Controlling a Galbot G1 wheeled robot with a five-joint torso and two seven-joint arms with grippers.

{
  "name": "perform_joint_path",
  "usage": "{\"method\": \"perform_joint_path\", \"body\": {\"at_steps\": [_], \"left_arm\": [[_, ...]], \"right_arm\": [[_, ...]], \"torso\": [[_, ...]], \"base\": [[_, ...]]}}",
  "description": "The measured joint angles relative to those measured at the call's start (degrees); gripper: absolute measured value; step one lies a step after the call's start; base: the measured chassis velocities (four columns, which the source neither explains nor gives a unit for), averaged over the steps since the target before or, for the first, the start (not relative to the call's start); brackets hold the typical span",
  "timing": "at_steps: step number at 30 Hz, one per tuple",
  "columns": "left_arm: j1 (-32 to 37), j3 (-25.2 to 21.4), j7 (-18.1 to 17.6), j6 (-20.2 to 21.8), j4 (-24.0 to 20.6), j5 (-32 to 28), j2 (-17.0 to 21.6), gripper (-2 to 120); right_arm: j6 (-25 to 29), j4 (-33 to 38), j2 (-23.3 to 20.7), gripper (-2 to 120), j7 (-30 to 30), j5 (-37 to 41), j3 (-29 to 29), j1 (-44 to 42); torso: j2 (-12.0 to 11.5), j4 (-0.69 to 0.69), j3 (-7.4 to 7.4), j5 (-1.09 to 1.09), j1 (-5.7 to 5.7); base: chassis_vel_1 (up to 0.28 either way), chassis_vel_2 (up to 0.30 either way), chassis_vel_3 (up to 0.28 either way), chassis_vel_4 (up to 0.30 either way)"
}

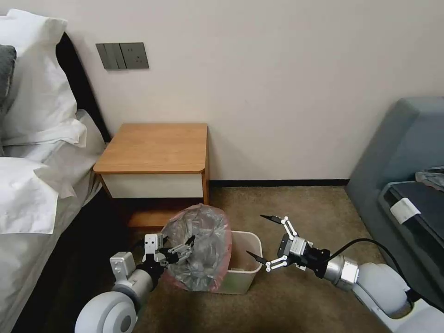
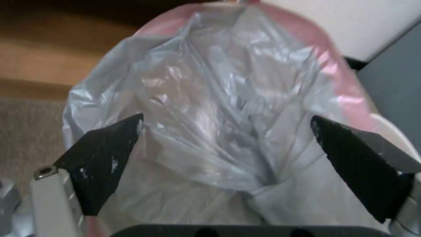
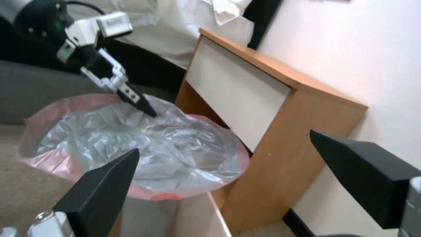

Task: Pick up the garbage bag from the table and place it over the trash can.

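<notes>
Past the pick-up stage and into the fitting: garbage bag already off the nightstand's surface, draped over the bed-side half of the trash can, pink edge ringing a crumpled grey middle, the other half of the rim bare. Left gripper pressed against the bag's near side, jaws spread apart with plastic bunched between them, apparently released, not pinching. Right gripper hovering just beside the bare end of the can, jaws spread wide, holding nothing, clear of both bag and rim. Judged from this, still to do: stretching the pink edge across to the uncovered rim and tucking it down round the outside. Likely called for next: a firm pinch on the loose edge nearest the bare side, then a pull outward and down over the rolled rim, with the opposite side held so the thin film does not slide back off.
</notes>
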Motion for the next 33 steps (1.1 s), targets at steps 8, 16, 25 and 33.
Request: {"method": "perform_joint_path", "body": {"at_steps": [8, 16, 25, 33], "left_arm": [[-2.35, -0.67, 1.3, 3.78, 0.98, 0.23, -1.33, 100], [-5.08, -0.67, 2.64, 7.32, 2.77, 0.12, -3.25, 100], [-7.17, -0.69, 2.84, 7.22, 6.39, 2.97, -3.56, 99], [-7.32, -0.53, 8.63, 7.12, 7.29, 8.25, -2.18, 97]], "right_arm": [[0.67, -0.07, 0.3, 100, -0.57, -0.02, -0.06, -0.52], [0.94, 0.2, 0.53, 100, -0.64, -0.03, -0.06, -0.65], [1.42, 0.72, 0.71, 100, -0.75, 0.01, 0.65, -1.51], [1.42, 0.61, 1.65, 100, -0.99, -0.35, 0.19, -1.51]], "torso": [[0.0, 0.0, 0.0, 0.01, 0.0], [0.0, 0.0, 0.0, 0.0, 0.0], [0.0, 0.0, 0.0, 0.0, 0.0], [0.0, 0.01, 0.0, 0.01, 0.0]], "base": [[0.0, 0.0, 0.0, 0.0], [0.0, 0.0, 0.0, 0.0], [0.0, 0.0, 0.0, 0.0], [0.0, 0.0, 0.0, 0.0]]}}
